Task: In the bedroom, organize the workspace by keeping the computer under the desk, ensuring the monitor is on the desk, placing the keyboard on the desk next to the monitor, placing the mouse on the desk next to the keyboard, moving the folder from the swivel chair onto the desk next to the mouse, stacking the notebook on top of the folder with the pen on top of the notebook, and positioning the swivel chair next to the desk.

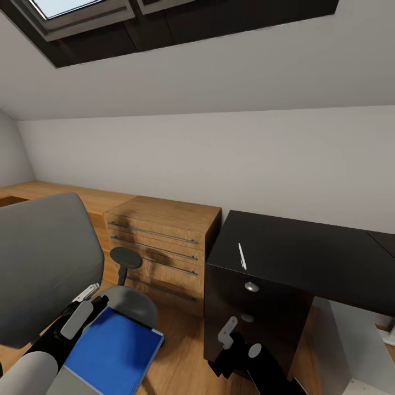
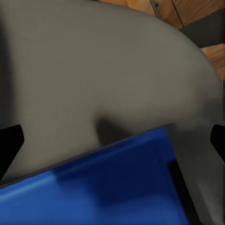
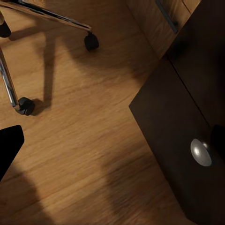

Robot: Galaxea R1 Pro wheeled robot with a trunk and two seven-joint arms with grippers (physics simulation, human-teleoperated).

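Observation:
The swivel chair (image 1: 46, 263) stands at the left, its seat side towards me. The bright-blue folder (image 1: 115, 351) lies flat on its grey seat (image 2: 108, 70). My left gripper (image 1: 86, 305) hovers open just over the folder's (image 2: 103, 187) far edge, its black fingertips (image 2: 9, 145) spread wide with nothing between them. The black desk (image 1: 312, 258) is on the right, and a slim white pen (image 1: 241, 256) lies near its left front corner. My right gripper (image 1: 240, 340) hangs open low in front of the desk's drawer front (image 3: 187, 140), over the floor.
A light-wood drawer unit (image 1: 164, 241) stands against the wall between chair and desk. The chair's chrome legs and castors (image 3: 91, 41) rest on the wood floor (image 3: 93, 140). A round silver knob (image 3: 200, 152) sticks out of the desk drawer. A sloped ceiling hangs overhead.

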